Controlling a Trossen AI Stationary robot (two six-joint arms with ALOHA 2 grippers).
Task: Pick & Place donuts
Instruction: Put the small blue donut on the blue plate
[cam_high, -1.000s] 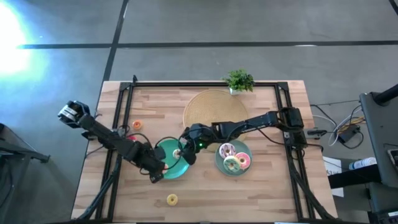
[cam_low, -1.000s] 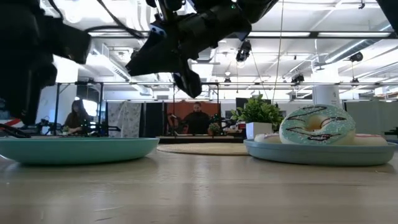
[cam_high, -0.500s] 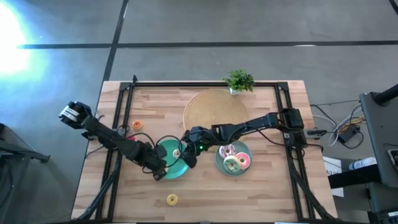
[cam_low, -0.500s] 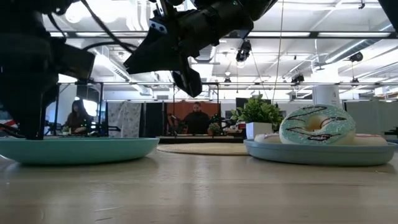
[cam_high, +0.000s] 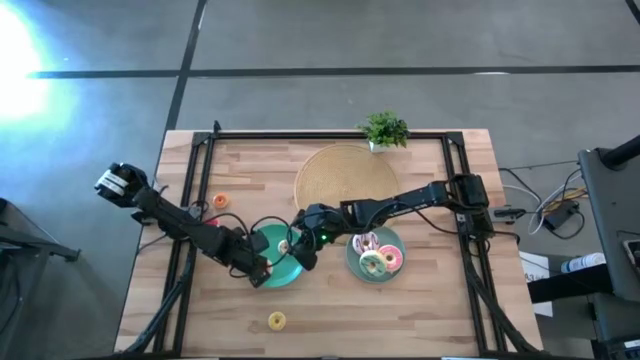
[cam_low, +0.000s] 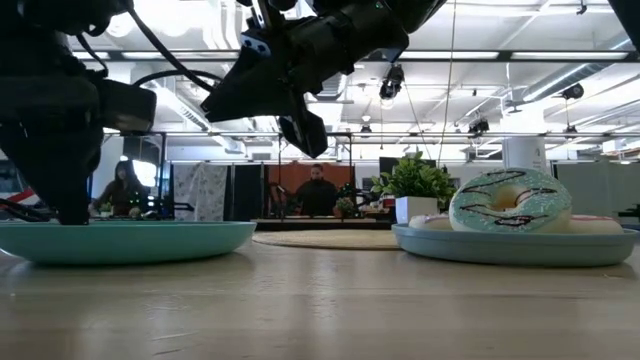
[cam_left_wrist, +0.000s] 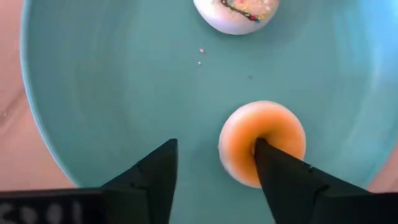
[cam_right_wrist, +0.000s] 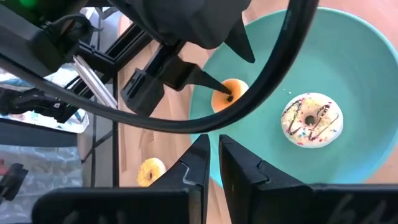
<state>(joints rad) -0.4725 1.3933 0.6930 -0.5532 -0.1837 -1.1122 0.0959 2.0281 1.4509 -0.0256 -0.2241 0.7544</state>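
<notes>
On the wooden bench (cam_high: 420, 300), the left end effector (cam_left_wrist: 214, 165) stands spread, one finger in a small orange ring donut (cam_left_wrist: 261, 142) on the teal round plate (cam_left_wrist: 112, 93); the right end effector (cam_right_wrist: 211, 163), pressed together, hovers at the plate's 3 o'clock.

A grey concrete floor (cam_high: 330, 40) crossed by dark seams surrounds the wooden table (cam_high: 420, 300), glare pooling at ten o'clock, while beyond it the room shows a bright ceiling (cam_low: 520, 40) with pipes and dark partitions (cam_low: 250, 190).
</notes>
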